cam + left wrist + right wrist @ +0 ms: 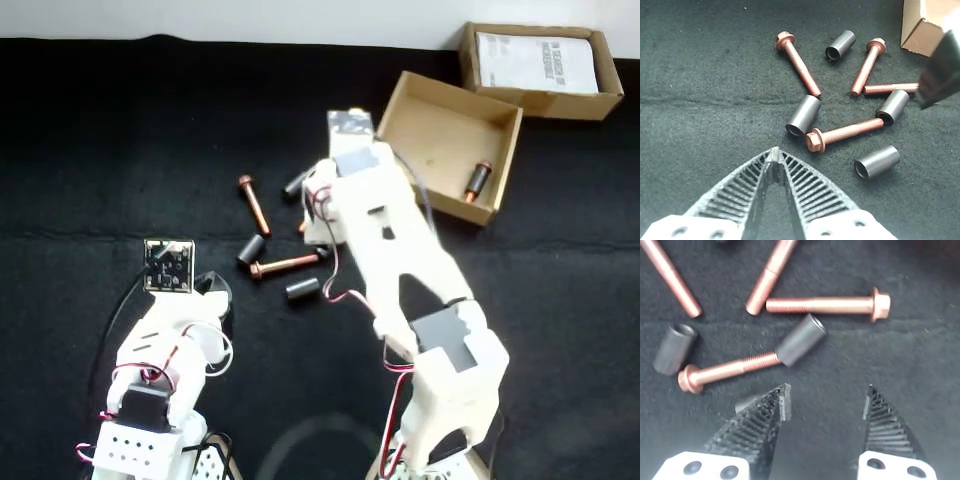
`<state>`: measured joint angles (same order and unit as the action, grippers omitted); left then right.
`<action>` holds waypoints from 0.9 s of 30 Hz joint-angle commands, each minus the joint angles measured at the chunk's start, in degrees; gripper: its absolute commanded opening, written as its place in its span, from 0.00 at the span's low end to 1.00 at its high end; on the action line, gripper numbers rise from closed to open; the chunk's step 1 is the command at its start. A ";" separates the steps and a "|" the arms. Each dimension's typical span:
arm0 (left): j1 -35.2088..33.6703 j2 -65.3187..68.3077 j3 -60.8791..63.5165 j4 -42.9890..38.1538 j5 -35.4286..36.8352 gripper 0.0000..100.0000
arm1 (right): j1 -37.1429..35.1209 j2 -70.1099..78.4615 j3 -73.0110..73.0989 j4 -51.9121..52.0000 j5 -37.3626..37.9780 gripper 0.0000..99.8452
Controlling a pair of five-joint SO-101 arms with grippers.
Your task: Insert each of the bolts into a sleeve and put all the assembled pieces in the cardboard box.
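Several copper bolts and dark grey sleeves lie loose on the black cloth. In the left wrist view, one bolt [842, 134] lies with its tip at a sleeve [892, 106]; other sleeves [803, 115] [876, 161] lie close by. My left gripper [774, 152] is shut and empty, just short of them. My right gripper [827, 397] is open over the pile, near a sleeve [802, 340] and a bolt [827, 305]. The open cardboard box [505, 135] holds one assembled piece [477, 180].
A second cardboard box [540, 95] with a printed sheet stands behind the open one at the back right. The right arm [380, 230] stretches over part of the pile and hides some parts in the high view. Black cloth covers the table.
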<state>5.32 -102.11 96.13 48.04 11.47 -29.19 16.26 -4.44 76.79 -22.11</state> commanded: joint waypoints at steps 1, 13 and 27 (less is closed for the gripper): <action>-0.66 -0.92 1.01 0.09 -0.53 0.02 | -0.48 -3.82 3.03 -6.37 -1.49 0.22; -0.66 -0.92 1.01 0.09 -0.53 0.02 | -0.48 -3.74 10.95 -18.95 -1.76 0.22; -0.66 -0.92 1.01 0.09 -0.53 0.02 | -4.35 3.03 14.55 -24.22 -1.85 0.22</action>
<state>5.32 -102.11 96.13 48.04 11.47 -33.49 18.02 10.07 53.23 -23.43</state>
